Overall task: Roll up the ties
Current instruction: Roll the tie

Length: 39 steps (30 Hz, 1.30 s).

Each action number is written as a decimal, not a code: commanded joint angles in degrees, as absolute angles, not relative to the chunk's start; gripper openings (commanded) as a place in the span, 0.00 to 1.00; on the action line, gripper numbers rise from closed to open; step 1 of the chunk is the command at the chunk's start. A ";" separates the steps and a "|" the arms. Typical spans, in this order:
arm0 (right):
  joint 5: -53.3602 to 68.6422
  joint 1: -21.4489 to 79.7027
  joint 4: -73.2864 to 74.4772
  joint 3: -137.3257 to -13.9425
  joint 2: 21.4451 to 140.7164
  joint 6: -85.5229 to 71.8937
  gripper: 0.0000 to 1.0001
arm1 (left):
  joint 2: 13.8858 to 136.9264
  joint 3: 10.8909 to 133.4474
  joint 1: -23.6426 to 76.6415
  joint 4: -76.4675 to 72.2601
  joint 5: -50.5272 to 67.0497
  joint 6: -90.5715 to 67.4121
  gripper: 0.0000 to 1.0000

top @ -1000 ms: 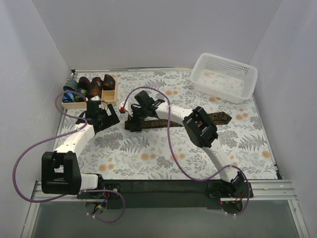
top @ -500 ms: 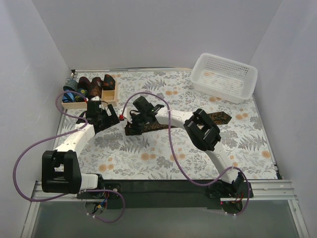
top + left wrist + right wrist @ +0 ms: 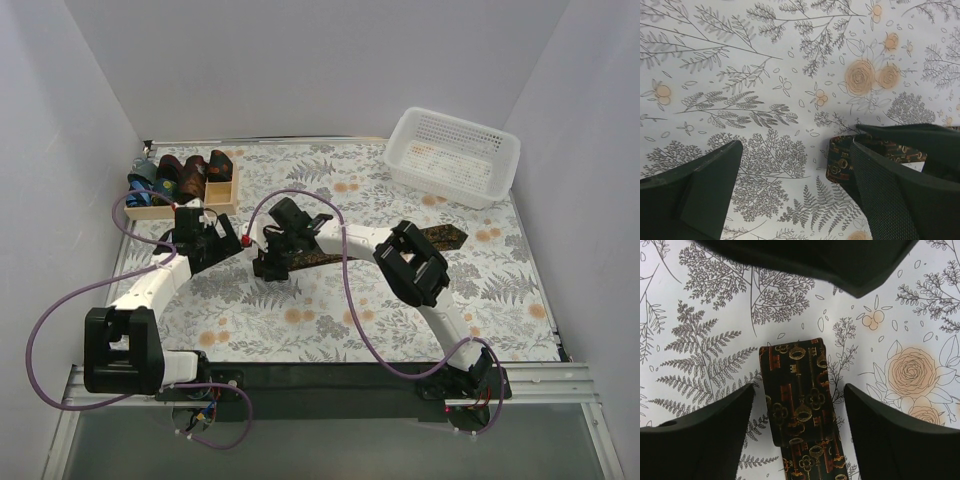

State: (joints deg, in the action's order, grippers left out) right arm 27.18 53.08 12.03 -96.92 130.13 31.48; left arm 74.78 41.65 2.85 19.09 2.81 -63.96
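As the tie's end lies folded over inside the open right gripper [image 3: 799, 390], left gripper [image 3: 795, 150] open alongside, rolling seems begun; next, pinch and fold that end again.

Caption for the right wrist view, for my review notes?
Right gripper, jaws open either side of the end of a dark key-patterned tie on the floral tablecloth.

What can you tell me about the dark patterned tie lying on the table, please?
The tie is dark woven-looking fabric with gold and red key motifs. It lies on the floral tablecloth, its squared end between the right gripper's open jaws, already folded over; its pointed wide end lies rightward.
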 commanded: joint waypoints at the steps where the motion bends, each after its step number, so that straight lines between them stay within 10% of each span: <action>1: 26.89 53.61 15.03 -95.71 127.01 30.59 0.68 | 71.63 39.99 2.81 17.84 8.25 -66.00 0.82; 11: 28.57 49.93 7.04 -90.18 116.46 12.33 0.72 | 68.12 36.04 2.90 15.65 14.75 -67.68 0.80; 23: 26.45 46.23 -9.75 -75.41 111.53 -22.65 0.52 | 70.04 33.66 3.43 11.87 18.02 -66.62 0.70; 39: 28.74 46.49 -15.20 -76.81 119.88 -30.06 0.38 | 73.30 34.19 5.36 11.08 18.19 -66.97 0.60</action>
